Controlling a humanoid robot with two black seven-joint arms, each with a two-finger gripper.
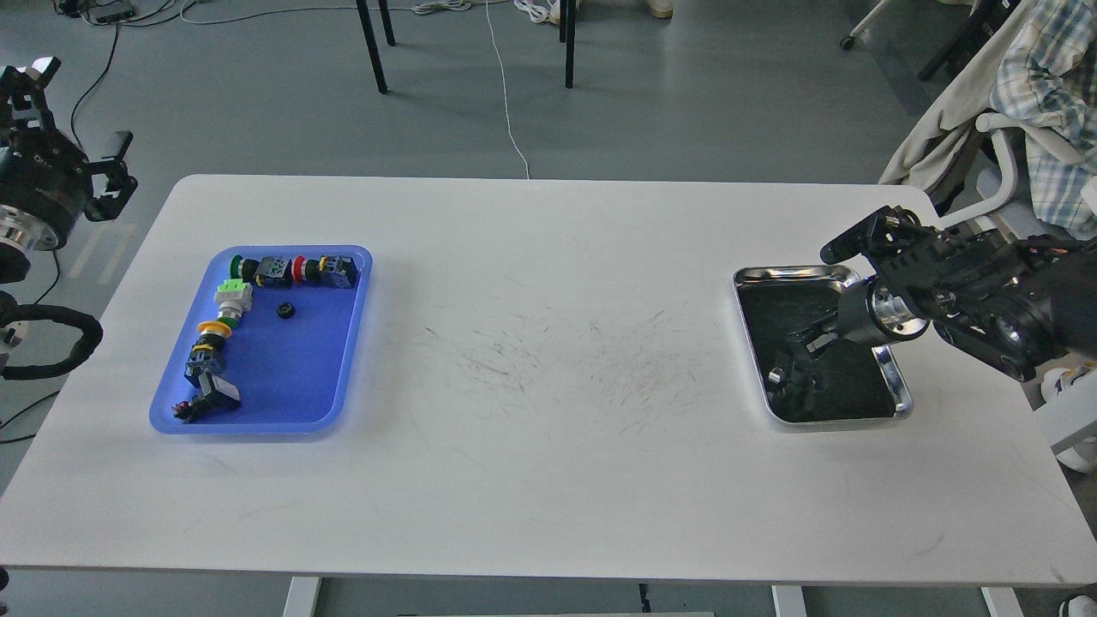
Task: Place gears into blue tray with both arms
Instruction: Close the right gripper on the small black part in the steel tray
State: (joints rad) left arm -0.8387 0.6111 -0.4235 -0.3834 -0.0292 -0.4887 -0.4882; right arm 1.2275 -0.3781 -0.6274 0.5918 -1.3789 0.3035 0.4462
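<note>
The blue tray [296,377] lies on the left part of the white table. One small black gear [285,311] rests on its floor near the upper middle. My left gripper [79,116] hangs off the table's left edge, above and left of the blue tray, its fingers spread with nothing between them. My right gripper [793,377] reaches down into the steel tray [793,274] at the right. Its dark fingers merge with the black lining, so I cannot make out their state or anything held. No other gears stand out against that lining.
Colourful push-button switches [296,270] line the blue tray's top and left sides. The white table [548,343] between the two trays carries only scuff marks. A chair draped with cloth [1028,111] stands beyond the right edge, and table legs and cables lie on the floor behind.
</note>
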